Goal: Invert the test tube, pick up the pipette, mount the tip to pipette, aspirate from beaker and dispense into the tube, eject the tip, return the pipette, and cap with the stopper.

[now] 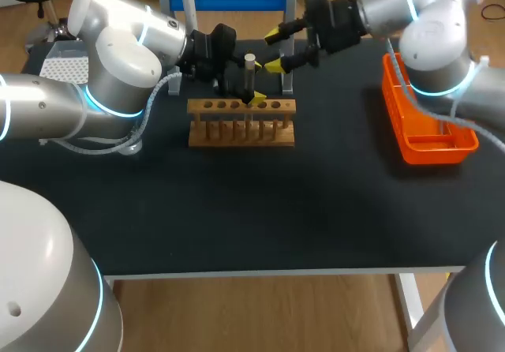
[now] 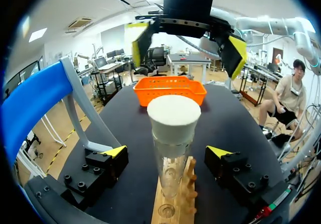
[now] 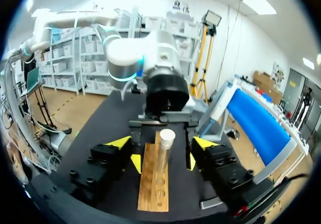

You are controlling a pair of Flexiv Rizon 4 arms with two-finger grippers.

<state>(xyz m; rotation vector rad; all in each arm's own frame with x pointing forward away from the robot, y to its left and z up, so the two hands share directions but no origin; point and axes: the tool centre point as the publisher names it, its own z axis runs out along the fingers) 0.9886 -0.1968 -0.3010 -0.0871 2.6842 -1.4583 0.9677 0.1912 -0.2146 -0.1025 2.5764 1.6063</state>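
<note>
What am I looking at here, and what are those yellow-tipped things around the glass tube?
This is a robot with two arms, the left arm and the right arm, at a black table. One picture looks down from above. The other two come from a camera on each wrist. Each arm ends in a claw with two yellow-tipped fingers: the left claw and the right claw. On the table are a wooden rack and an orange basket. A tube with a white stopper stands in the rack. Both claws are open, but only the left one has the tube between its fingers. Neither holds it.
</note>
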